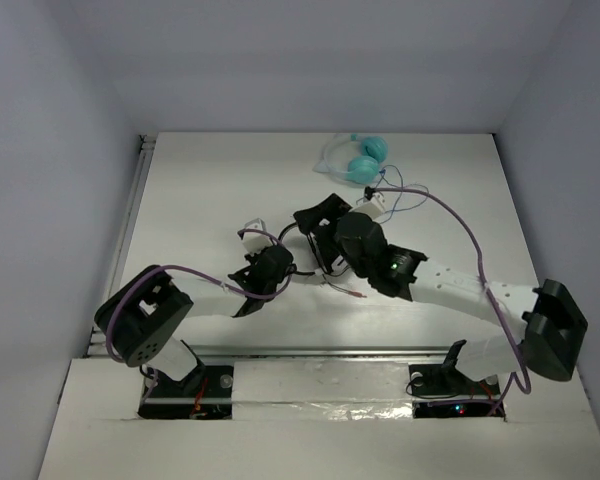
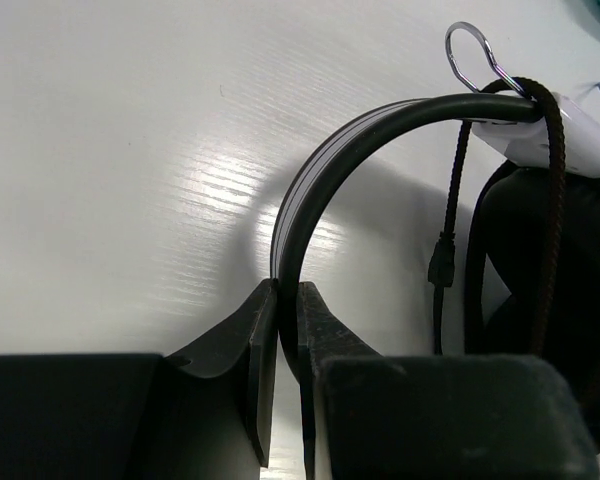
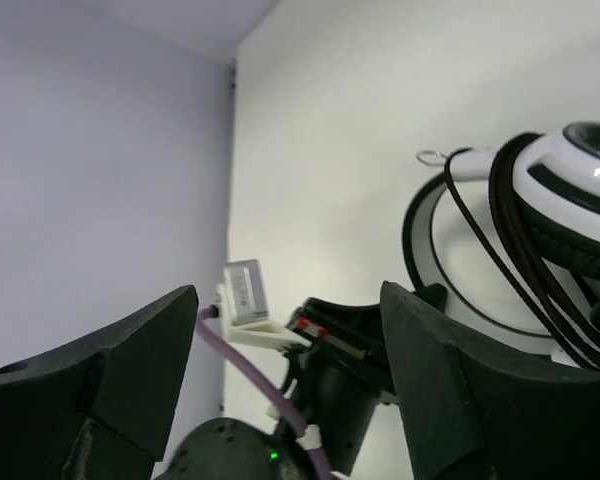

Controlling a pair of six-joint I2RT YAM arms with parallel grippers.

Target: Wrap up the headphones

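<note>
The headphones lie mid-table between both arms. My left gripper (image 2: 285, 300) is shut on their black headband (image 2: 315, 170), which arcs up to a white yoke (image 2: 565, 145) with a metal ring (image 2: 470, 55). The thin black cable (image 2: 553, 200) is looped over that yoke. In the right wrist view the white-and-black striped earcup (image 3: 570, 170) shows at the right with cable turns (image 3: 510, 250) across it. My right gripper (image 3: 288, 300) stands open beside it with nothing between its fingers. From above, the left gripper (image 1: 276, 264) and right gripper (image 1: 318, 218) sit close together; the cable's loose end (image 1: 348, 291) trails toward me.
Smaller teal headphones (image 1: 362, 160) with a blue cord (image 1: 405, 195) lie at the back of the table, just beyond my right arm. White walls enclose the table on three sides. My left arm's wrist (image 3: 350, 400) shows between the right gripper's fingers.
</note>
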